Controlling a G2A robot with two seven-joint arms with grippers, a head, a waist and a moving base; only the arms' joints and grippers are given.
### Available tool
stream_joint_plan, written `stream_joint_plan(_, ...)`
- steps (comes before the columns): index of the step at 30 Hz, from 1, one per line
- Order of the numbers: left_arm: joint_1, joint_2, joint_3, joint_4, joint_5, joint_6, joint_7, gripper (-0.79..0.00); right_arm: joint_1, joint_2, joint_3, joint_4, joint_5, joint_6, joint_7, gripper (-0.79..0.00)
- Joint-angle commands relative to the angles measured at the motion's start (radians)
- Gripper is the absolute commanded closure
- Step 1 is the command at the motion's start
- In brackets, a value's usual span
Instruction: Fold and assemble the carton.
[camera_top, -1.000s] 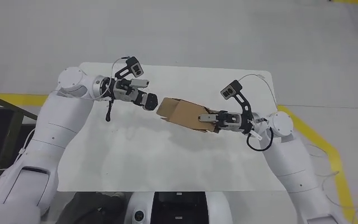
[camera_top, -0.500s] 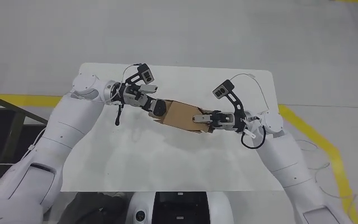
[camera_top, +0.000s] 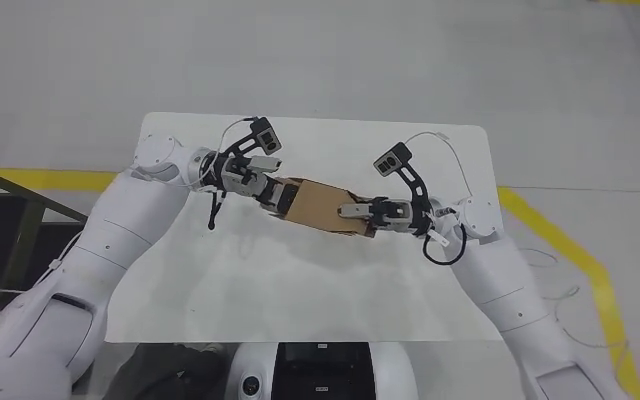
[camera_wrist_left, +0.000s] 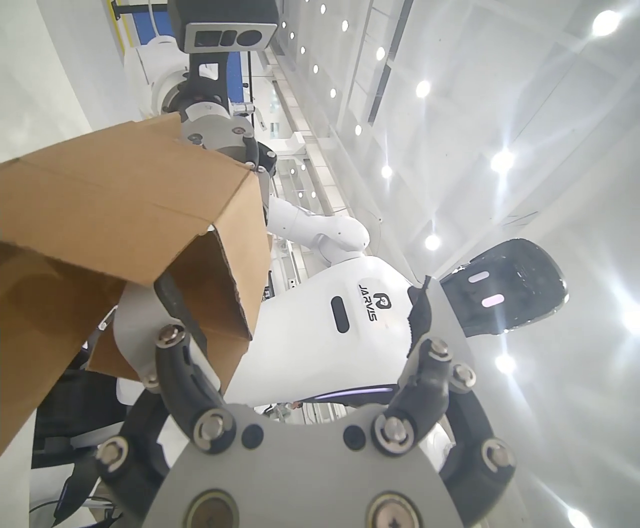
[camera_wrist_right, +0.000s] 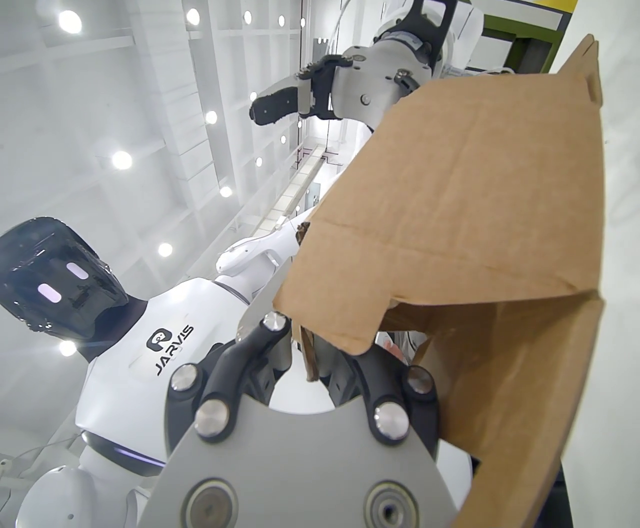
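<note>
One carton (camera_top: 318, 205) hangs over the table (camera_top: 300, 290): right gripper (camera_top: 349, 211) pinches one end, left gripper (camera_top: 282, 198) spread wide at the other.

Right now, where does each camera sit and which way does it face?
Top view: above the arms, looking down on the table; both arms meet at the carton.
Left wrist view: behind the left pincer, facing up past the carton at torso, head, ceiling.
Right wrist view: behind the right pincer, facing up likewise.
Shared: both wrist views show carton and opposite pincer.
</note>
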Motion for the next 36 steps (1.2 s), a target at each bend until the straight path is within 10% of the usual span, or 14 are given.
stream_joint_plan(1,-0.002,0.003,0.007,-0.004,-0.016,-0.002,0.000,-0.785,0.004,-0.003,-0.007,0.005,-0.001,-0.001,-0.002,0.000)
stream_joint_plan(8,-0.011,0.020,0.037,-0.020,-0.037,-0.005,0.000,-0.782,0.017,-0.010,-0.017,0.028,0.005,0.001,-0.007,0.000)
stream_joint_plan(17,-0.026,0.035,0.077,-0.019,-0.067,-0.025,0.000,-0.385,0.031,-0.018,-0.026,0.064,0.008,-0.004,-0.007,0.000)
stream_joint_plan(36,-0.078,0.032,0.172,0.027,-0.026,-0.058,0.000,-0.228,0.033,-0.013,0.005,0.040,-0.049,0.021,-0.032,0.000)
